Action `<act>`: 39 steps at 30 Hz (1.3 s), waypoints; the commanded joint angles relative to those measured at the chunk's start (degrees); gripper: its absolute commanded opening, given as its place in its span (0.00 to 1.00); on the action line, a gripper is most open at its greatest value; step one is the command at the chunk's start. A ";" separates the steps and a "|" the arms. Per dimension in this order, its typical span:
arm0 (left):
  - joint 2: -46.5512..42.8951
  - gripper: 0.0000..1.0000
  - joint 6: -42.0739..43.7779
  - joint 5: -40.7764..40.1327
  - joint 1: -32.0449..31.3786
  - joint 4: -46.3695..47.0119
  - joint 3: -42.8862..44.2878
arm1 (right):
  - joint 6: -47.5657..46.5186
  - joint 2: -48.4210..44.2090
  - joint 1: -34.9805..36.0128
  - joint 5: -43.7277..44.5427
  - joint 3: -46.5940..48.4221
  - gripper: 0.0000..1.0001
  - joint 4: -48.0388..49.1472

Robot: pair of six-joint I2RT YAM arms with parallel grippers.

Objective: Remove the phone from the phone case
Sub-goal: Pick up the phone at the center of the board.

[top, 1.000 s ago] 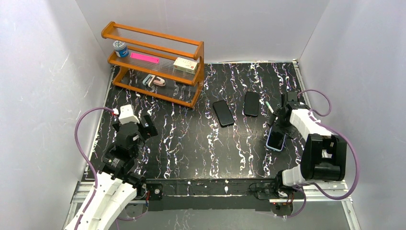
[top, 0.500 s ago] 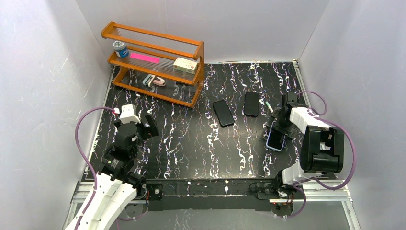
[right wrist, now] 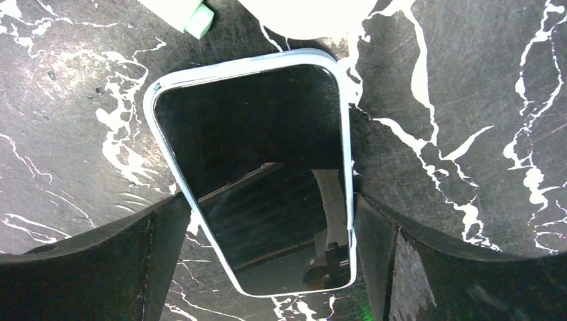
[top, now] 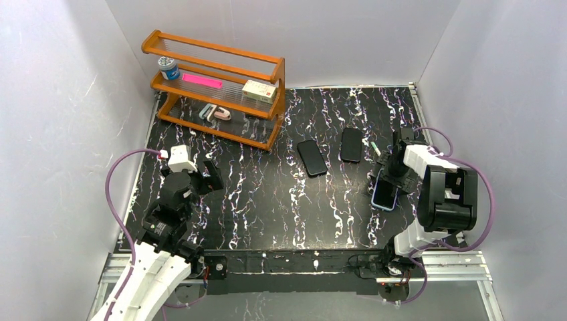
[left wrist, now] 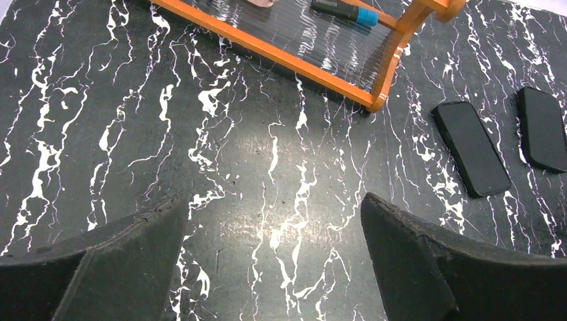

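Right wrist view: black phone (right wrist: 261, 167) seen seated in pale-rimmed case (right wrist: 150, 107); right gripper (right wrist: 267, 221), left gripper (left wrist: 271, 227) spread wide, empty; removal not begun.

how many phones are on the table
3. A black phone lies mid-table, a second black phone just right of it, and a phone in a pale case under the right tool. The shelf rack could hide more.
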 commanded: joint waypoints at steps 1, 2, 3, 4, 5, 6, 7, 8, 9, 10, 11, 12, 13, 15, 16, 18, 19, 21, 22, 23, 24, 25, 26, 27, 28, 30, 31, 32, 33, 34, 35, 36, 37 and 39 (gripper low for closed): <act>0.10 0.98 0.21 0.32 -0.15 0.60 0.10 | 0.10 3.81 1.77 -1.79 -1.34 0.96 -2.26; 0.13 0.98 0.11 0.51 -0.12 0.55 0.10 | 0.27 3.85 2.09 -1.78 -1.42 0.95 -2.42; 0.14 0.98 0.09 0.84 -0.12 0.57 0.17 | 0.34 3.85 2.44 -1.78 -1.61 0.93 -2.54; 0.14 0.98 -0.03 1.11 -0.15 0.58 0.14 | 0.50 3.89 2.83 -1.83 -1.81 0.91 -2.56; 0.06 0.98 -0.31 1.27 -0.09 0.62 0.08 | 0.66 3.75 3.22 -2.15 -2.06 0.89 -2.57; 0.05 0.98 -0.65 1.24 -0.10 0.73 -0.17 | 0.85 3.73 3.58 -2.37 -2.26 0.87 -2.52; 0.11 0.98 -1.45 1.02 -0.18 0.93 -0.42 | 1.01 3.73 3.74 -2.80 -2.59 0.85 -2.49; 0.20 0.98 -2.13 0.68 -0.13 1.44 -0.89 | 1.22 3.65 5.34 -3.32 -2.78 0.81 -2.48; 0.28 0.98 -3.04 0.22 -0.12 1.59 -1.21 | 1.45 3.52 6.19 -3.52 -2.97 0.78 -2.40; 0.44 0.98 -3.68 -0.01 -0.10 1.44 -1.41 | 1.70 3.28 6.97 -4.05 -3.15 0.74 -2.32; 0.76 0.98 -3.85 0.46 -0.10 1.25 -1.44 | 1.97 3.02 7.75 -4.62 -3.22 0.70 -2.16; 1.18 0.98 -3.79 1.61 -0.17 0.90 -1.26 | 2.34 2.57 8.40 -5.22 -3.27 0.65 -2.13; 1.55 0.98 -3.40 3.20 -0.16 0.77 -1.11 | 2.73 2.09 9.22 -6.11 -3.27 0.59 -2.01; 2.46 0.98 -2.65 7.28 -0.13 0.66 -1.01 | 3.78 1.11 11.13 -7.38 -3.21 0.50 -1.80; 3.03 0.98 -2.56 10.24 -0.12 0.68 -0.97 | 4.26 0.71 12.29 -7.80 -3.14 0.46 -1.64; 4.25 0.98 -2.82 14.38 -0.13 1.00 -0.96 | 5.49 -0.17 14.36 -8.49 -2.90 0.38 -1.25; 4.99 0.98 -3.36 16.52 -0.15 1.46 -1.07 | 5.96 -0.51 15.31 -9.32 -2.78 0.35 -0.92; 6.41 0.98 -4.05 20.68 -0.14 2.65 -1.21 | 6.90 -1.40 17.09 -10.97 -2.62 0.28 -0.14; 7.21 0.98 -4.31 23.05 -0.16 3.36 -1.26 | 7.37 -2.01 18.22 -11.36 -2.53 0.26 0.31; 7.94 0.98 -4.57 24.58 -0.15 4.09 -1.14 | 7.80 -2.52 19.20 -12.10 -2.48 0.23 0.81; 8.67 0.98 -4.91 25.72 -0.15 4.70 -1.01 | 8.26 -2.96 20.19 -12.70 -2.44 0.21 1.45; 9.41 0.98 -5.28 26.52 -0.15 5.12 -0.84 | 8.85 -3.44 21.19 -13.23 -2.48 0.19 2.08; 10.17 0.98 -5.48 27.30 -0.12 5.59 -0.66 | 9.43 -3.85 22.30 -13.59 -2.44 0.17 2.62; 10.95 0.98 -5.64 28.04 -0.14 6.00 -0.42 | 10.04 -4.17 23.33 -13.89 -2.49 0.16 3.27; 11.79 0.98 -5.75 28.61 -0.16 6.22 -0.26 | 10.74 -4.51 24.45 -14.12 -2.57 0.15 3.91; 13.77 0.98 -6.49 29.82 -0.15 6.74 0.07 | 11.95 -5.14 26.88 -14.43 -2.77 0.13 5.62; 14.62 0.98 -7.01 30.24 -0.15 7.18 0.10 | 12.43 -5.52 28.32 -14.46 -2.97 0.12 6.83; 15.56 0.98 -7.67 31.03 -0.20 7.60 0.10 | 12.95 -5.84 29.70 -14.28 -3.12 0.11 8.34; 16.31 0.98 -8.30 31.34 -0.16 8.09 0.10 | 13.29 -6.17 30.91 -14.36 -3.36 0.10 9.51; 17.15 0.98 -9.29 31.62 -0.15 8.54 0.03 | 13.57 -6.46 32.09 -14.48 -3.55 0.09 10.76; 17.95 0.98 -10.27 31.93 -0.15 9.19 -0.03 | 13.81 -6.85 33.08 -14.66 -3.73 0.08 12.05; 18.76 0.98 -11.27 32.26 -0.15 9.69 -0.07 | 13.74 -7.23 34.05 -14.85 -3.98 0.06 13.38; 19.56 0.98 -12.38 32.65 -0.20 10.35 -0.20 | 13.63 -7.59 34.85 -14.99 -4.17 0.05 14.64; 20.90 0.98 -14.45 33.52 -0.20 11.87 -0.60 | 12.62 -7.82 36.34 -15.61 -3.97 0.02 16.73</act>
